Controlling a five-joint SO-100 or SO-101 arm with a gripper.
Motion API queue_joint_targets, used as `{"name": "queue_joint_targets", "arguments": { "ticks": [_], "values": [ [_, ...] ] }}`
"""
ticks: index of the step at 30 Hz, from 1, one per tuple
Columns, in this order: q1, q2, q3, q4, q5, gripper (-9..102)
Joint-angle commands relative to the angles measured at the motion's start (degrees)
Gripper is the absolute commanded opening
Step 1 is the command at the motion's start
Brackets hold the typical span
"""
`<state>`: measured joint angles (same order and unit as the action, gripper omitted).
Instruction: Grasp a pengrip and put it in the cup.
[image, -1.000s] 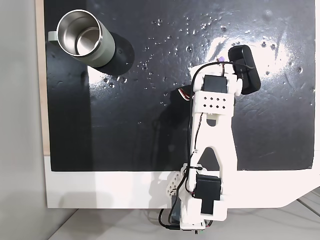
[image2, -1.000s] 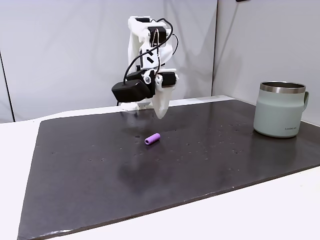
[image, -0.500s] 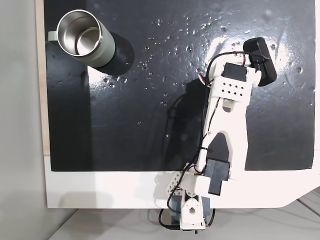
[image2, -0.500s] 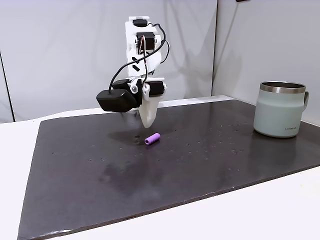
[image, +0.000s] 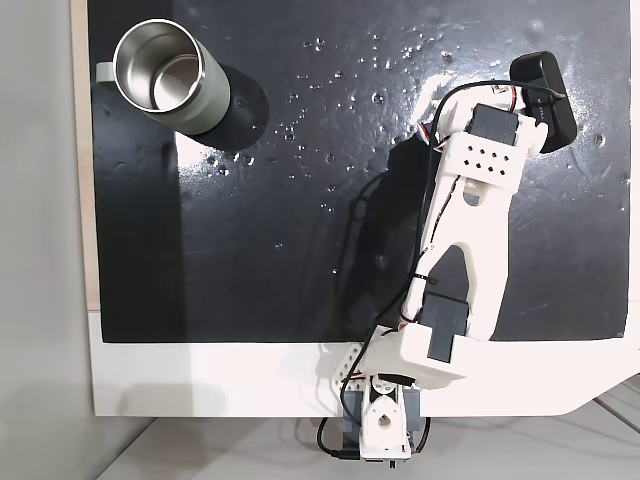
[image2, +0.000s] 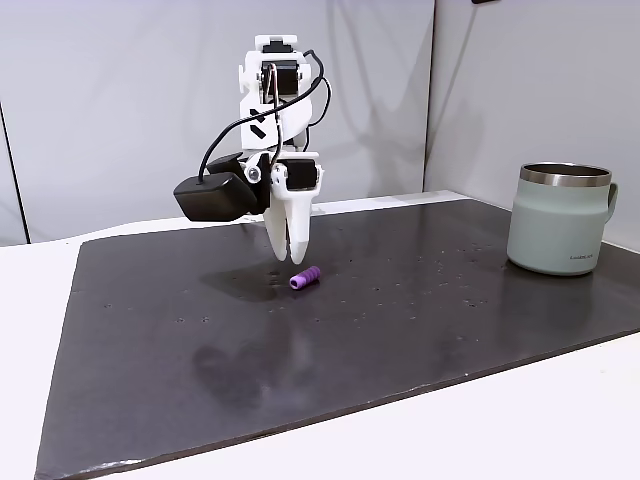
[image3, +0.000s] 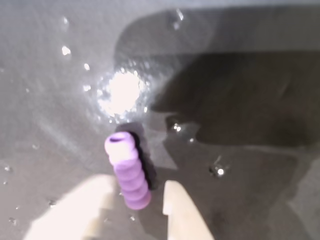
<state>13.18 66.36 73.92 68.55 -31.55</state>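
Note:
The pengrip (image2: 305, 277), a small light-purple ridged cylinder, lies flat on the black mat. My gripper (image2: 285, 259) points down, open, with its tips just above the mat and close to the pengrip's left end. In the wrist view the pengrip (image3: 127, 170) has its near end between my two pale fingertips (image3: 172, 200), with a gap on each side, and my gripper (image3: 139, 184) holds nothing. The cup (image2: 558, 232) stands upright far to the right. From above the cup (image: 160, 75) is in the mat's top left corner, and my arm covers the pengrip.
The black mat (image: 250, 250) is shiny, with scattered specks and glare. A white table border (image: 200, 380) runs along its lower edge in the view from above. The arm's base (image: 385, 420) sits on that border. A wide stretch of mat (image2: 430, 290) separates pengrip and cup.
The arm has swung right in the view from above, left in the side view. The gripper has dropped toward the mat and its jaws have parted beside the pengrip.

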Motion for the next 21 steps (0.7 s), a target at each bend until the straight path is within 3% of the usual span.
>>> {"name": "queue_joint_targets", "arguments": {
  "ticks": [1,10,21],
  "values": [
    [0.88,-0.62,-5.71,1.41,-0.97,32],
    [0.26,-4.39,-8.09,3.87,-1.58,33],
    [-2.02,-10.99,-14.68,8.61,-1.23,20]
  ]
}}
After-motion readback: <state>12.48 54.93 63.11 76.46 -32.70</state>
